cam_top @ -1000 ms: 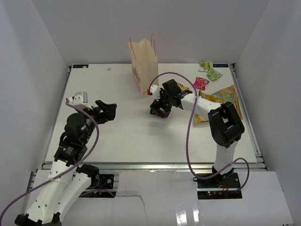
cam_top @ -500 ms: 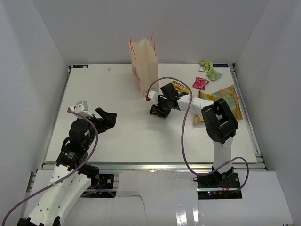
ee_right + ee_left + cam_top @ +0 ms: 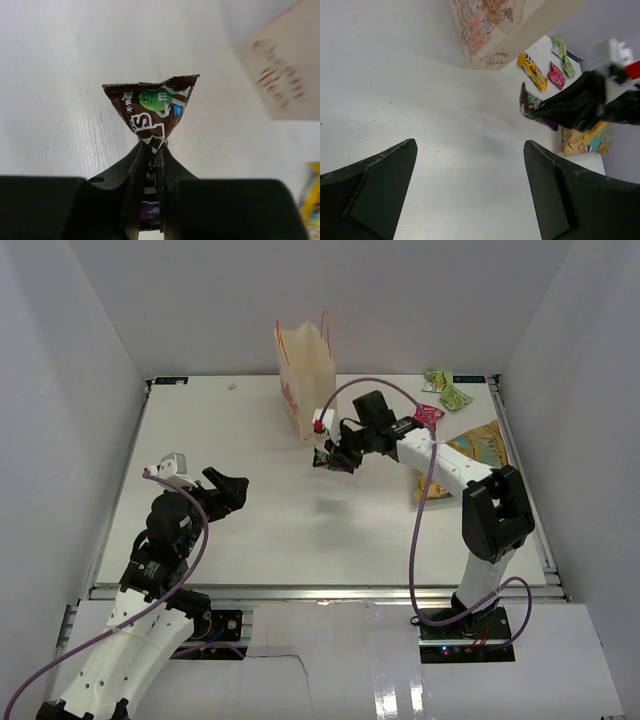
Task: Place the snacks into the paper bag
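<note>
My right gripper [image 3: 152, 146] is shut on a dark brown candy packet [image 3: 152, 105], which hangs above the table just in front of the paper bag [image 3: 305, 380]. In the left wrist view the same brown packet [image 3: 529, 102] sticks out of the right gripper [image 3: 540, 107]. A yellow packet [image 3: 532, 71], a pink one [image 3: 428, 417], green ones [image 3: 447, 390] and the tan chip bag [image 3: 482, 448] lie at the right. My left gripper [image 3: 232, 488] is open over bare table at the left, its jaws far apart in its wrist view [image 3: 470, 147].
The white walls of the enclosure close in the table [image 3: 250, 510] on three sides. A purple cable [image 3: 415, 530] loops from the right arm down to its base. The right forearm reaches across the snacks at the right.
My right gripper closed on the brown packet and lifted it off the table, moving back toward the paper bag. The left arm drew back slightly and stayed open.
</note>
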